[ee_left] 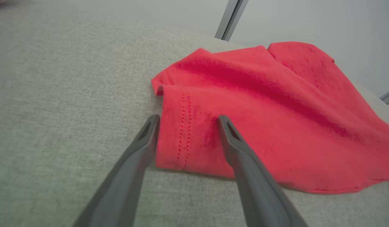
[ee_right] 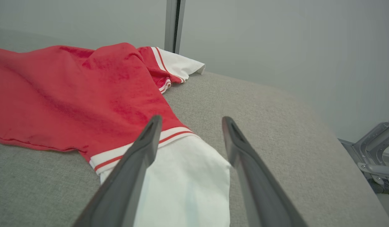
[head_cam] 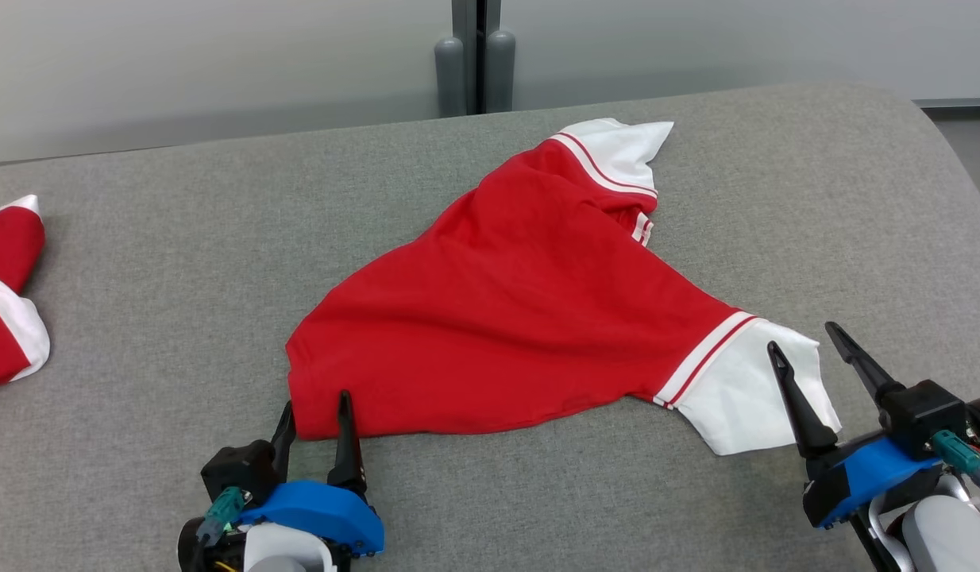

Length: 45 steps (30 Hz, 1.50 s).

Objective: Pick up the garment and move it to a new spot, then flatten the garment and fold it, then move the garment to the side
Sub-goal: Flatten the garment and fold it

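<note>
In the head view, the garment [head_cam: 506, 318], red knit with white cuffs edged in thin red stripes, lay rumpled in a rough triangle at the middle of the table [head_cam: 140, 262], which was covered in grey woven cloth. The left gripper [head_cam: 316, 401] stood at the garment's near left corner, its jaws apart. The right gripper [head_cam: 801, 335] was spread wide at the near right sleeve [head_cam: 744, 389]. A second garment [head_cam: 5, 302], also red and white, lay at the far left edge.

In the left wrist view, the left gripper [ee_left: 188, 117] was released and gripped nothing. One dark tapered finger sat just beside the folded hem [ee_left: 183, 135] with its double row of stitching, and the other rested over the red cloth.

In the right wrist view, the right gripper [ee_right: 191, 118] was likewise unclenched. One finger lay over the sleeve's [ee_right: 188, 176] smooth white cuff and the other was out over bare table. A grey metal frame [ee_right: 374, 157] stood at the right.
</note>
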{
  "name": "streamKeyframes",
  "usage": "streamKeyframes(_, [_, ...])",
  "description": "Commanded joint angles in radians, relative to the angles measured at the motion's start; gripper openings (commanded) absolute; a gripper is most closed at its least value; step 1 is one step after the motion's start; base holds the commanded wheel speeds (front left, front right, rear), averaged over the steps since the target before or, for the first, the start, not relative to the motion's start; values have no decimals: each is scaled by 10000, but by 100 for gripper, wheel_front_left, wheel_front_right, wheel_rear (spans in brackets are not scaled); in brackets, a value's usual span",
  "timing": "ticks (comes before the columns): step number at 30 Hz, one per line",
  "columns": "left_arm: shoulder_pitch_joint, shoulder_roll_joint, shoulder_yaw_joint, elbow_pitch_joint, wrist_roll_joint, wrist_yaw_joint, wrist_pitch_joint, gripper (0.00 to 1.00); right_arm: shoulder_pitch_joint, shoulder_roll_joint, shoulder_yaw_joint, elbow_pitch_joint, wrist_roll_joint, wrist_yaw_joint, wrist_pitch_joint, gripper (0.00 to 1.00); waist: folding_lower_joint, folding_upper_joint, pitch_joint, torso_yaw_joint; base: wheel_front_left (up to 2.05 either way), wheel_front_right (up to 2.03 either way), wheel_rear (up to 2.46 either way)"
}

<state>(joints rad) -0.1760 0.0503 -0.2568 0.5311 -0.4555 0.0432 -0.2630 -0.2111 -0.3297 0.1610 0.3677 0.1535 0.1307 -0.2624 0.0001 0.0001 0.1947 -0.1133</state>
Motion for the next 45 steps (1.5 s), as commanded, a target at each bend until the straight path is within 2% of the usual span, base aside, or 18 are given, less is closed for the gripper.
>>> streamKeyframes(1, [-198,-1,98,36,-97,0,-27,100,-128,55,-56,-124,76,2,-34,100,-1,-1,60,21,0,0,0])
streamKeyframes(3, [-209,-1,123,77,-207,60,-27,100,-135,93,-59,-162,81,2,-34,100,-1,-1,80,62,0,0,0])
streamKeyframes(8, [-318,-1,-54,216,-519,-277,-25,100,-168,207,-4,-219,152,2,-34,100,-1,-1,109,164,0,0,0])
streamKeyframes(9, [-342,-2,-101,267,-517,-365,-27,47,-193,209,7,-247,150,2,-34,100,-1,-1,112,191,0,0,0])
streamKeyframes(10, [-367,-1,-159,291,-585,-472,-27,0,-215,233,4,-274,189,2,-34,100,-1,-1,105,227,0,0,0])
streamKeyframes(13, [-392,1,-358,254,-655,-721,-27,0,-199,302,-91,-313,272,2,-34,100,-1,-1,-10,401,0,0,0])
streamKeyframes(17, [-211,4,-423,-458,-281,-839,-28,0,58,406,-273,-303,332,2,-34,100,-1,-1,-323,824,0,0,0])
streamKeyframes(22, [291,1,-675,-1350,46,-840,-27,0,338,597,-606,-291,302,2,-32,100,-1,-1,-599,1529,0,0,0])
streamKeyframes(26, [491,1,-677,-1628,221,-677,-27,0,218,727,-660,-370,253,2,-34,100,-1,-1,-504,1760,0,0,0])
streamKeyframes(31, [69,1,-504,-1161,295,-500,-27,0,-120,833,-372,-513,229,2,-34,100,-1,-1,-108,1472,0,0,0])
streamKeyframes(40, [-1071,1,376,456,474,238,-25,0,-468,823,-260,-659,438,2,-34,100,-1,-1,302,497,0,0,0])
streamKeyframes(41, [-1125,7,490,661,445,342,-27,22,-467,855,-309,-646,445,2,-34,100,-1,-1,289,443,0,0,0])
streamKeyframes(42, [-1207,10,586,772,444,452,-27,89,-443,908,-377,-663,429,2,-34,100,-1,-1,271,413,0,0,0])
streamKeyframes(43, [-1281,4,732,830,474,571,-27,100,-408,964,-471,-699,387,2,-34,100,-1,-1,223,393,0,0,0])
streamKeyframes(45, [-1239,11,984,773,642,713,-27,100,-311,1102,-691,-800,329,2,-35,100,-1,-1,84,413,0,0,0])
